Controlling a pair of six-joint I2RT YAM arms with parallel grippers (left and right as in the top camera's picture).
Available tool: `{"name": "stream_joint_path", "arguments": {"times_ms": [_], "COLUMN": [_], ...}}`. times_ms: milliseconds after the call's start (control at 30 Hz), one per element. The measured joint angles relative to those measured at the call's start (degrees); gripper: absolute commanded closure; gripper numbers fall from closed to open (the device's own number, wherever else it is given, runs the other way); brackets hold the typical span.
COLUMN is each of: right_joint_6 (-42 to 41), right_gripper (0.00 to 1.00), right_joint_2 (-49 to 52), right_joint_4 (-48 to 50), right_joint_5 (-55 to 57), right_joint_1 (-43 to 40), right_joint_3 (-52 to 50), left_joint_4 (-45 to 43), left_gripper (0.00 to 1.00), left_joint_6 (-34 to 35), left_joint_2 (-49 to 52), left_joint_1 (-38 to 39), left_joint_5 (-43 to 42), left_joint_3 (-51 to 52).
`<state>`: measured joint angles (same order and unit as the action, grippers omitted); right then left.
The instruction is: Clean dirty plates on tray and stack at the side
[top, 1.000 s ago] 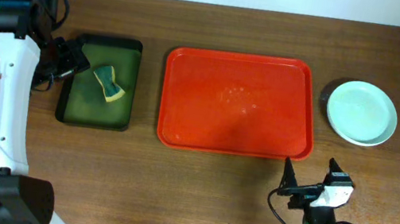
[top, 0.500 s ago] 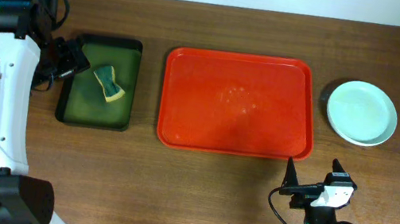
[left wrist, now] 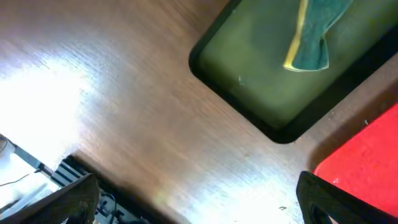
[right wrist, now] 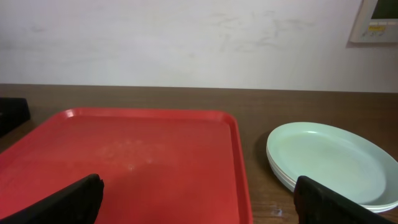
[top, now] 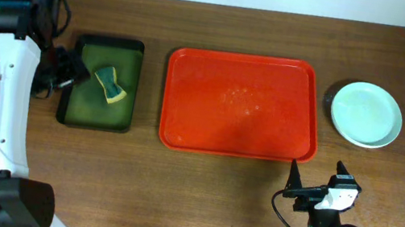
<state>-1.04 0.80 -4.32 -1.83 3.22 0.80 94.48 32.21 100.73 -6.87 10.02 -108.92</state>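
**Desk:** Where are the plates?

**Me:** I have the plates (top: 366, 114) stacked on the tabletop (top: 173, 194), just beside the right short edge of the red tray (top: 238, 127) but not touching it; the top 1 is pale mint, round and shallow, and its face looks clean in my right wrist view; more rims show beneath it, though I cannot count them surely.

**Desk:** And the tray?

**Me:** Its red floor shows whole, rim raised, corners rounded; I make out only faint pale specks near the middle.

**Desk:** Pincers?

**Me:** My left pincer (left wrist: 198, 186) hangs with its fingers spread wide and nothing between them, over the tabletop by the dark green tray (top: 96, 113), where a green-and-yellow sponge (top: 110, 84) lies; my right pincer (right wrist: 199, 180) is likewise spread and empty, low near the red tray's front edge, facing the tray and the plates.
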Motion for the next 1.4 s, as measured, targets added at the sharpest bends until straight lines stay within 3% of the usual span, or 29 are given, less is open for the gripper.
{"name": "stream_joint_path", "arguments": {"times_ms": [167,233,400,467,533,633,767,933,1067,1200,1400], "right_joint_6": [0.0,0.0,0.0,0.0,0.0,0.0,0.0,0.0,0.0,0.0,0.0], "right_gripper": [0.02,0.02,0.02,0.02,0.02,0.02,0.02,0.02,0.02,0.02,0.02], "right_joint_2": [0.0,-0.1,-0.1,-0.1,-0.2,-0.2,-0.2,-0.2,-0.2,-0.2,-0.2], "right_joint_4": [0.0,0.1,0.0,0.0,0.0,0.0,0.0,0.0,0.0,0.0,0.0], "right_joint_5": [0.3,0.4,0.5,0.5,0.5,0.5,0.5,0.5,0.5,0.5,0.5], "right_joint_1": [0.0,0.0,0.0,0.0,0.0,0.0,0.0,0.0,0.0,0.0,0.0], "right_joint_3": [0.0,0.0,0.0,0.0,0.0,0.0,0.0,0.0,0.0,0.0,0.0], "left_joint_4": [-8.6,-16.9,-43.4,-51.8,-53.1,-53.8,-55.4,-68.9,-85.1,-88.1,-100.6], "left_gripper": [0.01,0.01,0.01,0.01,0.01,0.01,0.01,0.01,0.01,0.01,0.01], "left_joint_6": [-0.1,-0.3,-1.2,-4.5,-8.5,-11.8,-12.9,-13.2,-13.4,-14.8,-16.9], "left_joint_2": [-5.6,-14.9,-42.6,-58.6,-71.2,-81.0,-86.4,-93.7,-99.8,-99.8,-100.0], "left_joint_1": [1.6,4.8,10.4,11.6,11.6,11.6,11.6,11.6,11.6,11.5,11.3], "left_joint_5": [-0.1,-0.2,-0.7,-1.6,-1.7,-1.4,0.0,-1.1,-3.2,-3.7,-4.1], "left_joint_3": [3.1,11.4,46.5,61.3,68.6,71.9,76.9,86.9,96.6,98.6,107.0]}}
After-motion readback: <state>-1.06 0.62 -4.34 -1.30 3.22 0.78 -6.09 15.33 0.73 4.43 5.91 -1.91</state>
